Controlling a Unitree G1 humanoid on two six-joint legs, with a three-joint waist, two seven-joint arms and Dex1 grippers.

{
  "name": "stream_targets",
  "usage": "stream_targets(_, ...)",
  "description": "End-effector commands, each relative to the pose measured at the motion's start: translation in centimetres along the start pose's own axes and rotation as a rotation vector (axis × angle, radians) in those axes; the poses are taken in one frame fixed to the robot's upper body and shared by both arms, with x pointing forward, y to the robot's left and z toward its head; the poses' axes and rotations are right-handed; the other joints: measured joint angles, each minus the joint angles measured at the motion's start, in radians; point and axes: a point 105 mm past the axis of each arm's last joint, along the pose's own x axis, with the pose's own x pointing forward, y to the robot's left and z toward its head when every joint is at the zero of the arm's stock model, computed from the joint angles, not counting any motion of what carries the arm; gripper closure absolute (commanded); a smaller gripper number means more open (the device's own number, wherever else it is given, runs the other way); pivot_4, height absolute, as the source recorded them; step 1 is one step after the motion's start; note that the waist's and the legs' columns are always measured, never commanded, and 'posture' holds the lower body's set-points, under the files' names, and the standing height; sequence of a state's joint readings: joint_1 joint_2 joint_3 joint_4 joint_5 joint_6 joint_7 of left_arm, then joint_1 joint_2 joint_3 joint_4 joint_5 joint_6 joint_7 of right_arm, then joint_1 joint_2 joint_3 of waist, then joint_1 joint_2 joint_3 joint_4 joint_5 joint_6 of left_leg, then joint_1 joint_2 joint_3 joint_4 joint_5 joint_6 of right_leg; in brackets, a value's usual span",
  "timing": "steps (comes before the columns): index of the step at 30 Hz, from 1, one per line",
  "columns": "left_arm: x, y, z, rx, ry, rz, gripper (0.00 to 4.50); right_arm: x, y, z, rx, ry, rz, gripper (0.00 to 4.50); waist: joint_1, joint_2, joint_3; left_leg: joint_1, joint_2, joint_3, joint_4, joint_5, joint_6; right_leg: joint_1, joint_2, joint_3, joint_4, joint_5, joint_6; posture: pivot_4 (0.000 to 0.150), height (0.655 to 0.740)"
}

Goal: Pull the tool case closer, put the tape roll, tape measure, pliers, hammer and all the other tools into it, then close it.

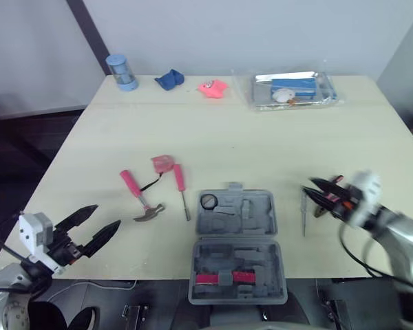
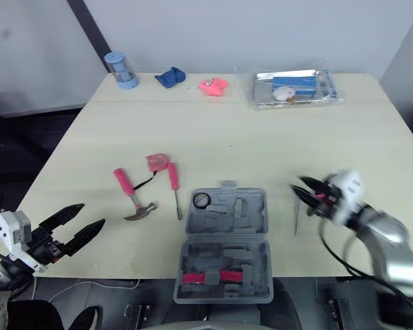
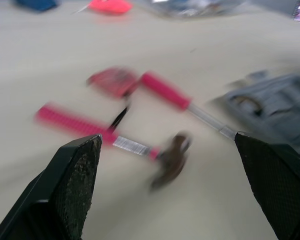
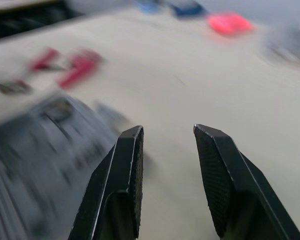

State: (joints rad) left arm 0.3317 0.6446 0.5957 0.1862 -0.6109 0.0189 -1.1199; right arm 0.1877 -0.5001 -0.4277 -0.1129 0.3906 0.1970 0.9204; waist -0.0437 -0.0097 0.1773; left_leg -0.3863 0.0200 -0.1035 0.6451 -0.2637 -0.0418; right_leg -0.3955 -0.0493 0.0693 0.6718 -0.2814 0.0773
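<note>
The left gripper [image 1: 104, 216] hovers over the near left corner of the table [image 1: 261, 151], its 2 black fingers spread wide and empty. Right of it lies a pink-handled hammer [image 1: 139, 196], head toward the near edge. A small pink tape measure [image 1: 162, 163] sits just beyond it, with a pink-handled screwdriver [image 1: 179, 177] beside that. The grey tool case [image 1: 255, 213] lies open at the middle of the near edge. A round black item [image 1: 208, 201] rests in its far half and a pink piece [image 1: 224, 278] in its near half. A slim grey tool [image 1: 303, 214] lies just right of the case. The right gripper [image 1: 310, 186] hangs over that tool, fingers parted with nothing between them.
</note>
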Motion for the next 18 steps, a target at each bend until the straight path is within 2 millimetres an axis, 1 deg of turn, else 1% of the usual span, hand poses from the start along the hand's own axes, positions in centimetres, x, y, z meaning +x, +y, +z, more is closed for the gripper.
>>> stream_targets(1,-0.7,0.7,0.0,0.03,-0.001,0.03,0.0,-2.7,-1.1,0.1,-0.028,-0.025,-0.071,2.81,-0.002,-0.001,0.001,0.001,0.0,0.001,0.0,0.0,0.0,0.0,0.0,0.001,0.0,0.0,0.0,0.15,0.74)
stream_targets(4,-1.2,0.9,-1.0,0.01,0.031,0.049,0.0,-5.5,-2.1,-2.1,0.03,0.022,-0.155,2.81,-0.003,-0.002,0.0,0.006,0.002,0.003,-0.001,0.0,0.0,0.003,0.001,0.002,0.001,0.0,0.0,0.15,0.74)
stream_targets(6,-1.5,1.1,-1.6,-0.003,0.046,0.056,0.0,-6.5,-2.5,-3.0,0.056,0.034,-0.188,2.81,-0.003,-0.002,0.0,0.007,0.002,0.004,-0.001,0.0,0.0,0.004,0.001,0.003,0.001,0.0,0.0,0.15,0.74)
stream_targets(7,-1.6,1.1,-1.8,-0.007,0.054,0.059,0.0,-6.9,-2.6,-3.4,0.072,0.04,-0.198,2.28,-0.003,-0.002,0.0,0.007,0.002,0.004,-0.001,0.0,0.0,0.004,0.001,0.003,0.001,0.0,0.0,0.15,0.74)
stream_targets(8,-1.6,1.2,-1.9,-0.008,0.061,0.063,0.0,-7.3,-2.7,-3.8,0.083,0.045,-0.21,1.95,-0.003,-0.002,0.0,0.006,0.002,0.005,-0.001,0.0,0.0,0.004,0.001,0.003,0.001,0.0,0.0,0.15,0.74)
stream_targets(12,-1.7,1.3,-2.2,-0.013,0.07,0.072,0.0,-8.5,-3.0,-4.8,0.113,0.061,-0.229,0.03,0.0,-0.003,0.0,0.006,0.002,0.005,-0.001,0.0,0.0,0.004,0.001,0.003,0.0,0.0,0.0,0.15,0.74)
stream_targets(15,-1.7,1.3,-2.3,-0.014,0.068,0.073,0.0,-8.5,-3.1,-4.6,0.111,0.054,-0.234,0.03,0.0,-0.003,0.0,0.006,0.002,0.005,-0.001,0.0,0.0,0.004,0.001,0.003,0.0,0.0,0.0,0.15,0.74)
stream_targets(18,-1.5,1.2,-2.2,-0.012,0.063,0.072,0.0,-7.9,-3.0,-3.8,0.093,0.043,-0.223,0.03,0.0,-0.003,0.0,0.006,0.002,0.005,-0.001,0.0,0.0,0.004,0.001,0.003,0.0,0.0,0.0,0.15,0.74)
